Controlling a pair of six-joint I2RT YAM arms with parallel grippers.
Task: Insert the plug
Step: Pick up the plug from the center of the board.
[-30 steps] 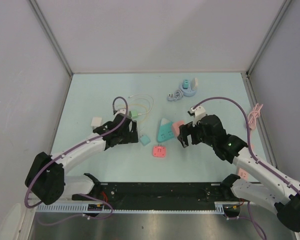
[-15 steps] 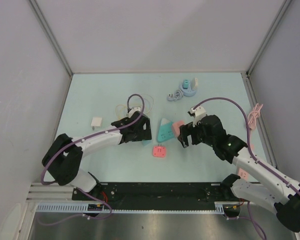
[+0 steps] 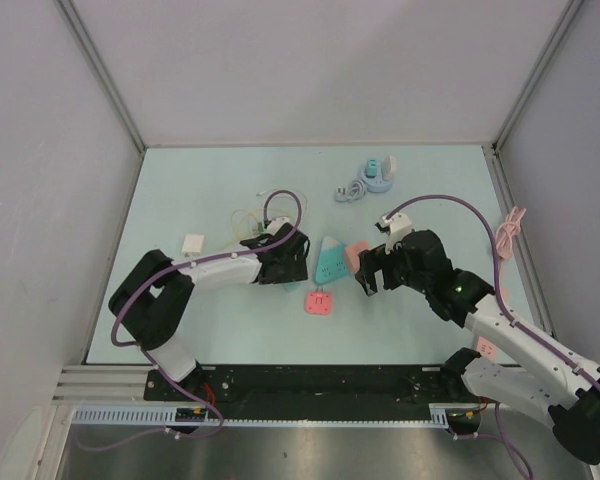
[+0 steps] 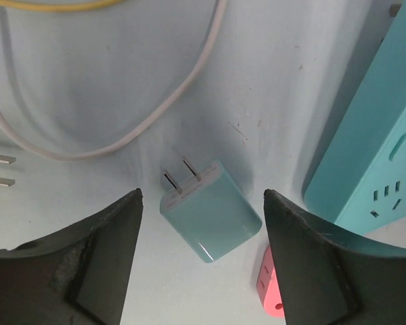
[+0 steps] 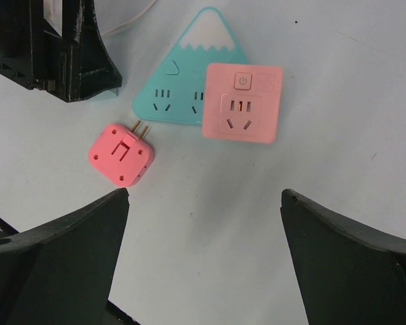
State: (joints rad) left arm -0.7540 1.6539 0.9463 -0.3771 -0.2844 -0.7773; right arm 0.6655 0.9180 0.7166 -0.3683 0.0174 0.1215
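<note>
At lower centre of the left wrist view the teal plug (image 4: 213,220) is straddled — untouched — by the wide left gripper (image 4: 201,203); the right gripper (image 5: 204,203) is likewise spread wide.

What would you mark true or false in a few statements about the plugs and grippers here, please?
1. The teal plug lies between the left gripper's fingers, untouched by either. True.
2. The teal plug is seated in the strip. False: it lies loose beside the strip, prongs bare.
3. The right gripper holds the pink plug. False: that gripper is open and empty, and the pink plug lies on the table.
4. The pink socket lies at the strip's edge. True.
5. The pink plug has its prongs in the pink socket. False: the two lie apart.
</note>
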